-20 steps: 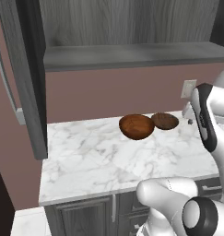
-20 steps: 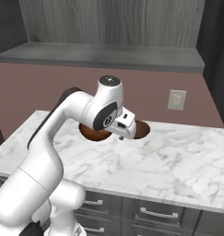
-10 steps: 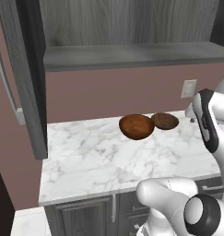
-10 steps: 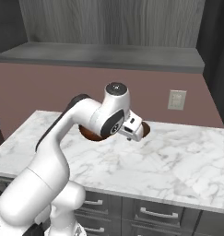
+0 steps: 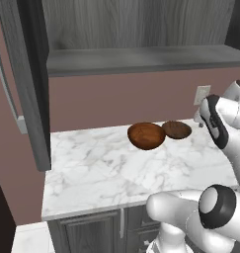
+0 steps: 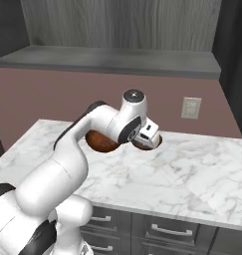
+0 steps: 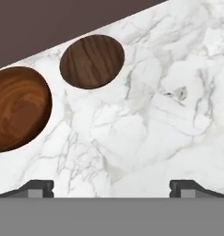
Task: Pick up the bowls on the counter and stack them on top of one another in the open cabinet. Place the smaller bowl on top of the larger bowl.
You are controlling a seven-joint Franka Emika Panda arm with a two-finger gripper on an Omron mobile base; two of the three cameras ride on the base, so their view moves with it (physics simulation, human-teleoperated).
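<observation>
Bowls: larger bowl (image 7: pixel 16 108) and smaller bowl (image 7: pixel 92 61) sit side by side on the counter (image 7: pixel 168 115). Gripper (image 7: pixel 112 188), spread wide and empty, hovers nearby; approach step, next descending over the smaller bowl's rim.

You're seeing larger bowl (image 7: pixel 19 109) showing reddish-brown, swirling darker grain. Smaller bowl (image 7: pixel 92 61) showing darker brown, straight grain stripes. Tabletop (image 7: pixel 159 115) showing white marble, grey veining. Wall (image 5: pixel 116 101) showing dusty mauve. Open cabinet (image 5: pixel 136 29) showing dark grey wood-grain; shelf (image 5: pixel 141 58) flat grey. Lower drawers (image 6: pixel 167 231) showing dark grey. Outlet plate (image 6: pixel 190 107) showing off-white.
</observation>
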